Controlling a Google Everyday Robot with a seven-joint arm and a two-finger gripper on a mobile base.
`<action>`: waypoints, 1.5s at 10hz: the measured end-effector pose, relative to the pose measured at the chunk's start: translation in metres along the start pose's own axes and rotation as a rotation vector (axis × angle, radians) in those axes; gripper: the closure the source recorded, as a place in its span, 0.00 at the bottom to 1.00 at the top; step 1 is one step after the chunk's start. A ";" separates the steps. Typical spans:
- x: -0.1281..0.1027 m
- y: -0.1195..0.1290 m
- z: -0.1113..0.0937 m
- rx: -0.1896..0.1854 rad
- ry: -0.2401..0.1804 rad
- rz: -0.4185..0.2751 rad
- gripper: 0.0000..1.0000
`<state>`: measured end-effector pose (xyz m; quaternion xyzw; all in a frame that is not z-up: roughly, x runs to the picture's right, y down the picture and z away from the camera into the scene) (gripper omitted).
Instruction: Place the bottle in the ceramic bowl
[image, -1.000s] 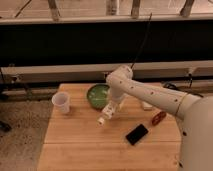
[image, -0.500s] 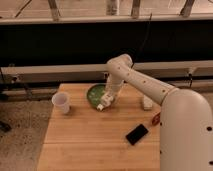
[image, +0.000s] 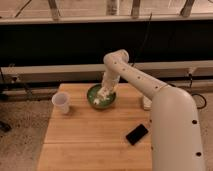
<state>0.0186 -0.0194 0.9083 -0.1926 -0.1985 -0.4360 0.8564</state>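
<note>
The glossy green ceramic bowl (image: 95, 103) sits at the back middle of the wooden table (image: 85, 140). My gripper (image: 104, 93) reaches down from the arm (image: 135, 77) right over the bowl's inside. Whitish fingers show at the gripper's tip, above the bowl. I cannot tell whether the gripper holds the bottle.
A translucent white plastic cup (image: 61, 102) stands left of the bowl. A black phone (image: 136, 134) lies at the front right, near my arm's body. A pale object (image: 146, 103) sits at the table's right edge. A dark wall and rail run behind.
The arm swung up and back, moving the gripper from the table's middle to over the bowl.
</note>
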 end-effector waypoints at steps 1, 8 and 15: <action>0.000 -0.004 0.000 0.011 0.001 -0.005 0.57; -0.004 -0.023 -0.020 0.070 0.032 -0.021 0.20; -0.003 -0.024 -0.023 0.066 0.020 -0.032 0.20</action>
